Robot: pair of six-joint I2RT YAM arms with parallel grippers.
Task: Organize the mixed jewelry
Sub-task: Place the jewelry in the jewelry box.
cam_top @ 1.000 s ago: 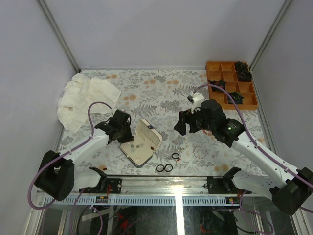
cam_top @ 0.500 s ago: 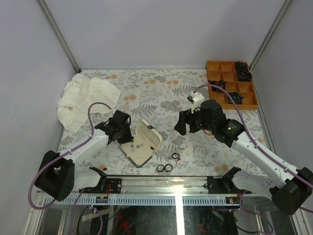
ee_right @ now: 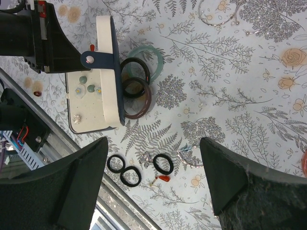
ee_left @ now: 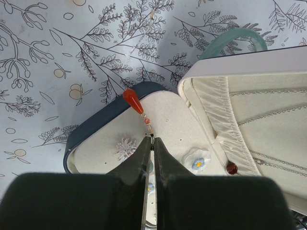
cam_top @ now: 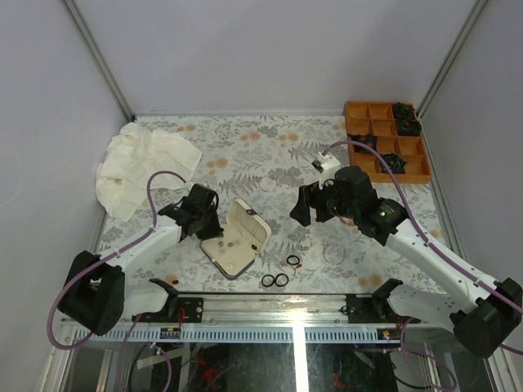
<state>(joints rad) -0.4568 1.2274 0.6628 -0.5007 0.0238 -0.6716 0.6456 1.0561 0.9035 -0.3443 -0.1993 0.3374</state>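
Note:
In the left wrist view my left gripper is shut on the thin hook of a red drop earring. It hangs over the cream lining of the open dark-shelled case; small flower studs lie inside. My right gripper hovers open above the floral mat with nothing between its fingers. Below it lie three black rings, a second red drop earring and a thin clear hoop. From above, the case sits between both grippers, and the black rings lie near the front edge.
Brown bangles and a green bangle lie behind the case lid. An orange divided tray with dark pieces stands at the back right. A crumpled white cloth lies at the back left. More clear hoops are on the mat.

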